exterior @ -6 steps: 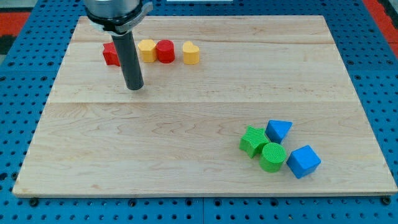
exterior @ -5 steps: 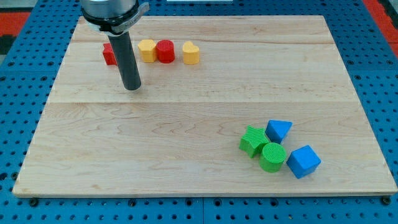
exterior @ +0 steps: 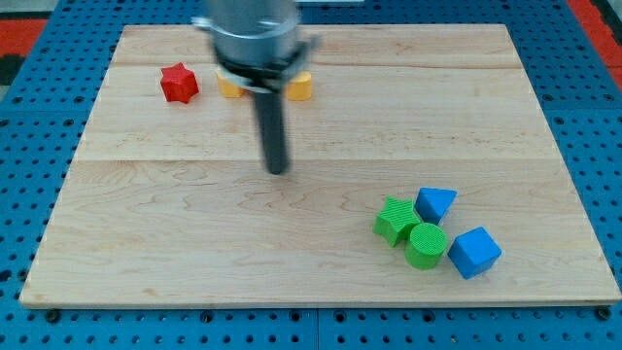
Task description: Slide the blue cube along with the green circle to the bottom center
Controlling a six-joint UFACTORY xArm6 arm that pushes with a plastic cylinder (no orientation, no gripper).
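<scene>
Blue plastic cube [exterior: 474,252] and green ribbed plastic circle [exterior: 427,244] lie touching at the lower right of the pale wooden surface [exterior: 146,243], not yet at bottom center. My tip [exterior: 278,170], which has no fingers, stands well apart, up-left of them; pushing has not begun.

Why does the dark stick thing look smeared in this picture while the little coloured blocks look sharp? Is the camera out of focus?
In the camera view, focus seems fine: the blue cube, green circle and red star have crisp edges. Only the rod and its housing are smeared, most likely from motion; my tip is soft-edged, well to the view's left and above the green and blue cluster. Lighting is even, with no strong glare.
</scene>
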